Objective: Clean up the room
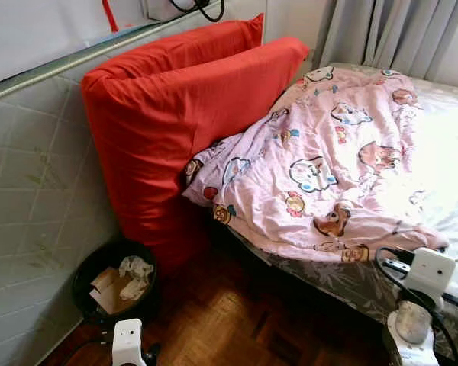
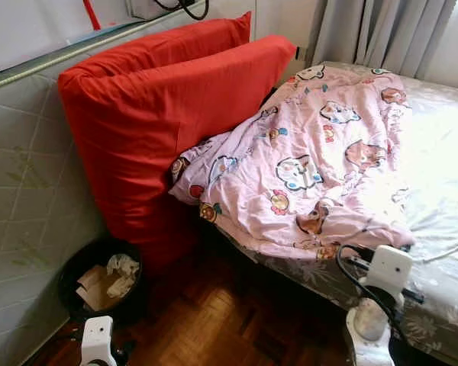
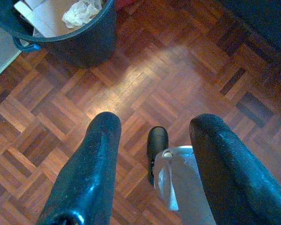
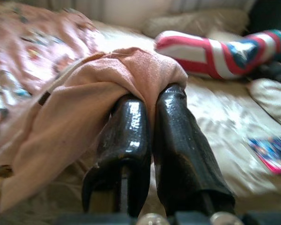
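A pink cartoon-print blanket point(image 1: 328, 160) lies crumpled across the bed, its lower edge hanging over the bed's side. My right gripper point(image 4: 152, 96) is shut on a fold of that pink blanket point(image 4: 84, 103), which drapes over both fingertips. The right wrist point(image 1: 430, 271) sits at the blanket's near corner. My left gripper point(image 3: 157, 123) is open and hangs low over the parquet floor point(image 3: 145, 70) with nothing between its fingers. Its wrist point(image 1: 127, 341) is beside a black bin point(image 1: 111, 282) holding paper and cardboard.
Two big red cushions point(image 1: 175, 114) lean against a quilted mattress point(image 1: 30, 198) on the left, with the bin at their foot. On the bed past the right gripper lie a red, white and blue striped pillow point(image 4: 215, 51) and a small book point(image 4: 271, 152). Grey curtains point(image 1: 389, 34) hang behind.
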Motion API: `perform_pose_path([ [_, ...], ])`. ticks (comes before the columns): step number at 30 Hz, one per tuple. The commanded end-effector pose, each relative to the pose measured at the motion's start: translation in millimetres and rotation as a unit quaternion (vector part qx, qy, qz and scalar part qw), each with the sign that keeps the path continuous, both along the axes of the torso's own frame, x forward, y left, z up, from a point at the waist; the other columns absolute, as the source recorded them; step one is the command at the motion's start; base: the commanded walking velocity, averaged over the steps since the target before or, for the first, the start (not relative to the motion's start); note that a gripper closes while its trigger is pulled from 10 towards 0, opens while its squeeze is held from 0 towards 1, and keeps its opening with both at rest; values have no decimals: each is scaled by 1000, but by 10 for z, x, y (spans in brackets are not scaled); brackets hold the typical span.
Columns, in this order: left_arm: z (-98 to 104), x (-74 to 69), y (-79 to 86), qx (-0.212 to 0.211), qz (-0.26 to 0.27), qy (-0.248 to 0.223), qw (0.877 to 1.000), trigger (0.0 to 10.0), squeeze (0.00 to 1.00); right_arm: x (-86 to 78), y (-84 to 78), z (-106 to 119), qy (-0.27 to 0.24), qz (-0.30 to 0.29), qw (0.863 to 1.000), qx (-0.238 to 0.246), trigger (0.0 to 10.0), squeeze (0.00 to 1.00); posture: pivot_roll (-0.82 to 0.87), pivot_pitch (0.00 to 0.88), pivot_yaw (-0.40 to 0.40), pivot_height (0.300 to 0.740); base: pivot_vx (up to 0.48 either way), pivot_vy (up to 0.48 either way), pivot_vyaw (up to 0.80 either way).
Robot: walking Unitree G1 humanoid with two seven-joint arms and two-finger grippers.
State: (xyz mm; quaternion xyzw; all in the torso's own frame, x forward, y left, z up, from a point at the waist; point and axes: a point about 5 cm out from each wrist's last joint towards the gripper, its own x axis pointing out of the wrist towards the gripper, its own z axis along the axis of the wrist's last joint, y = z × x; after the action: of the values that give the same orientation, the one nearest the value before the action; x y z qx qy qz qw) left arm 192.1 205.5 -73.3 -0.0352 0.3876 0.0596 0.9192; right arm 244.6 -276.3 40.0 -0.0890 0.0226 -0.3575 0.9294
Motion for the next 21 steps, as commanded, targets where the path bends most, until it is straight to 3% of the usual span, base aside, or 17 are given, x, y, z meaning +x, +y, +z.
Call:
perform_pose_path([
  [1, -13, -19, -2, -1, 1, 6, 1000, 10000, 0, -58, -45, -5, 2, -21, 1000, 2, 10000, 0, 103, 70, 5, 740, 0, 0, 0],
  [5, -13, -18, -3, -1, 0, 6, 1000, 10000, 0, -143, -29, -42, 12, -17, 1000, -8, 10000, 0, 99, 72, 5, 740, 0, 0, 0],
  [11, -16, -15, -32, -1, -8, 7, 1000, 10000, 0, -325, 27, -349, 69, -28, 996, 48, 10000, 0, 91, 72, 4, 740, 0, 0, 0],
  [16, -24, -23, -47, -1, -13, 11, 1000, 10000, 0, -487, 98, -703, 144, -33, 978, 149, 10000, 0, 94, 71, 0, 740, 0, 0, 0],
  [21, -15, -11, -51, -1, -14, 5, 1000, 10000, 0, -619, 86, -832, 192, -36, 969, 153, 10000, 0, 88, 70, 2, 740, 0, 0, 0],
])
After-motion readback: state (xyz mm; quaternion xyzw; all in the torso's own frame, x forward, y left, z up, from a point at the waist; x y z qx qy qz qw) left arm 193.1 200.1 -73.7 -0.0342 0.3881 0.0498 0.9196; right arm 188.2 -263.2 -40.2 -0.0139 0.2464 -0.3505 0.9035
